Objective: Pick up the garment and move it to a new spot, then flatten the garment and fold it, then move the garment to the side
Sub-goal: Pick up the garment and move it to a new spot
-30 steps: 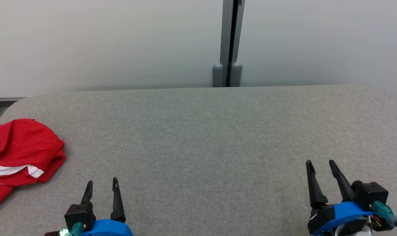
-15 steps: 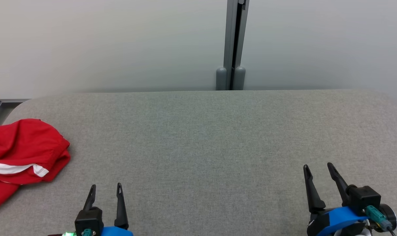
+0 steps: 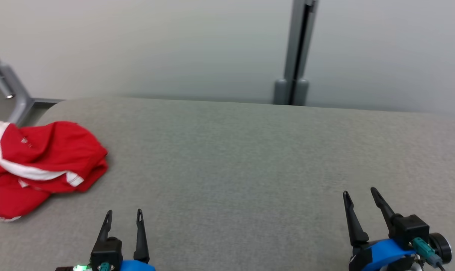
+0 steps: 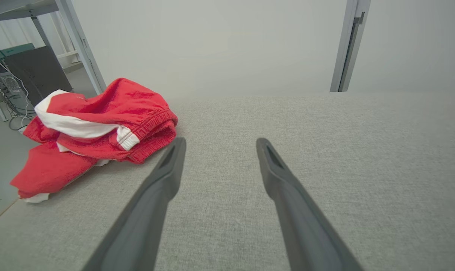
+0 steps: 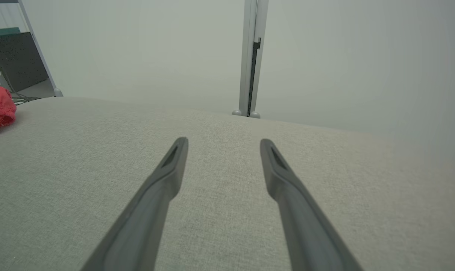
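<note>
Red garment (image 3: 43,158) crumpled at bench (image 3: 250,158) left edge, pickup pending: both jaws wide & empty, L pair must reach over.

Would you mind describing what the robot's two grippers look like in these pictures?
Both the left gripper and right gripper have two long, dark, tapering fingers with a slot-like recess near each tip. Each sits on a black block over a blue housing with a teal plug. A green light glows beside the left plug; a thin cable leaves the right one.
</note>
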Robot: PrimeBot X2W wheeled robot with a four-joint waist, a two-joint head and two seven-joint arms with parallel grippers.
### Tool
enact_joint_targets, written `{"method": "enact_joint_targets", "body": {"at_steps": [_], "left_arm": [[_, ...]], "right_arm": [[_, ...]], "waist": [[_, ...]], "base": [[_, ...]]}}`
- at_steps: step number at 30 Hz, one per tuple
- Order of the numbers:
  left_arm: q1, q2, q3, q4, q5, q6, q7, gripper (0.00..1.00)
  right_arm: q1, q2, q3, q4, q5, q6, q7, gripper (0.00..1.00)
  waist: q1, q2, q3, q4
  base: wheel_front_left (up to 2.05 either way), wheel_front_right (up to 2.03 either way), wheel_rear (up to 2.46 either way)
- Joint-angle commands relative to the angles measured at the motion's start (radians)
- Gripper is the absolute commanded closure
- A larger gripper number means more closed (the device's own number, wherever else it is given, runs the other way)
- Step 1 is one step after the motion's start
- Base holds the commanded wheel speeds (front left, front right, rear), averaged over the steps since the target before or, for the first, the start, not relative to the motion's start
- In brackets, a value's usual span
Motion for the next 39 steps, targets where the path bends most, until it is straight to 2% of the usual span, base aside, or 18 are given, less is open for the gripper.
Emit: {"method": "enact_joint_targets", "body": {"at_steps": [1,13,19,26,37,39], "left_arm": [[-0.009,0.0,0.005,0.004,0.0,-0.003,-0.005,0.0],[0.007,0.003,0.039,-0.001,-0.005,0.001,-0.004,0.0],[0.022,0.001,0.06,-0.013,-0.013,0.009,-0.004,0.0],[0.04,-0.004,0.089,-0.044,-0.028,0.028,-0.004,0.0],[-0.072,-0.006,0.081,0.002,-0.074,0.005,-0.004,0.0],[-0.124,-0.008,0.097,0.02,-0.081,0.002,-0.004,0.0]], "right_arm": [[0.015,-0.004,0.004,-0.001,-0.005,0.003,-0.005,0.0],[-0.005,-0.005,0.07,0.006,0.013,0.001,-0.005,0.0],[-0.014,-0.005,0.105,0.013,0.011,0.001,-0.005,0.0],[-0.055,-0.005,0.162,0.029,-0.003,0.001,-0.005,0.0],[-0.051,-0.043,0.181,0.017,-0.011,0.001,-0.005,0.0],[-0.055,-0.059,0.196,0.005,-0.011,0.001,-0.005,0.0]], "waist": [[-0.0001,0.0,0.021,0.043],[-0.0001,0.0,0.055,0.315],[-0.0001,0.0,0.069,0.415],[-0.0001,0.0,0.105,0.43],[-0.0001,0.0,0.152,0.424],[-0.0001,0.0,0.178,0.401]], "base": [[0.0,0.0,0.0],[0.0,0.0,0.0],[0.0,0.0,0.0],[0.0,0.0,0.0],[0.0,0.0,0.0],[0.0,0.0,0.0]]}}
